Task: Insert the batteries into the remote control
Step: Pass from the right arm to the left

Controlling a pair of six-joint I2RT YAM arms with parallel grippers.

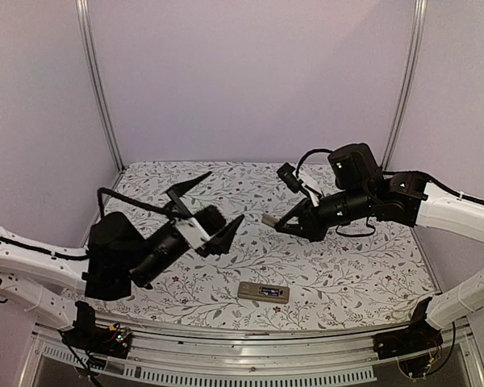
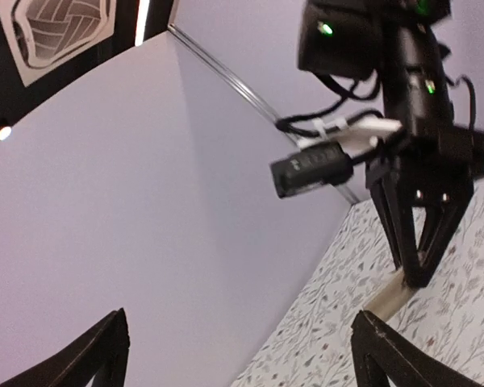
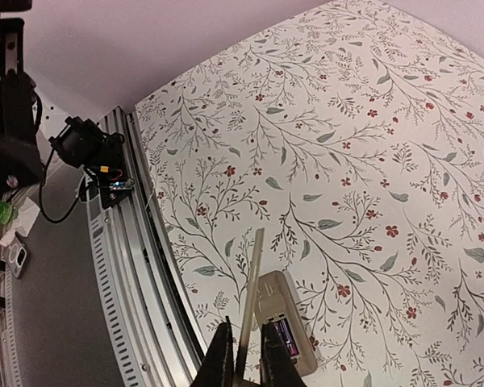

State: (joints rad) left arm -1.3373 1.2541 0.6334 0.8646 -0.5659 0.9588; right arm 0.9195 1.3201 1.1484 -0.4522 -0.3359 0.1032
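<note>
Top external view: remote [image 1: 264, 292] is lying flat on the table [image 1: 363, 266] near the front edge, between the two arms, tan back up. Right wrist view is showing a dark, shiny shape sitting in that open back. It is judged to be the batteries [image 3: 285, 339], already seated; the count cannot be told.

Right gripper [image 1: 277, 225] is hanging above the table, behind the remote and not touching it. It is clenched on the cover [image 1: 269, 218], a thin flat tan piece pinched at one end, with the rest sticking out past the fingertips. Left gripper [image 1: 226, 196] is raised, jaws spread wide, grasping nothing.

Step in hand, as judged: passing the cover from the right gripper to the left.

Notes for fitting the cover later:
- The cover is sitting edge-on to the wrist camera, so it needs turning flat and lining up with the remote's long axis before descent.
- One end should go down first and the cover slide home, rather than being pressed straight onto the batteries.
- The pinch is at one end only, so the cover may pivot on contact; the approach should be slow.
- The remote is lying loose and may skid. The free gripper could brace its far end.
</note>
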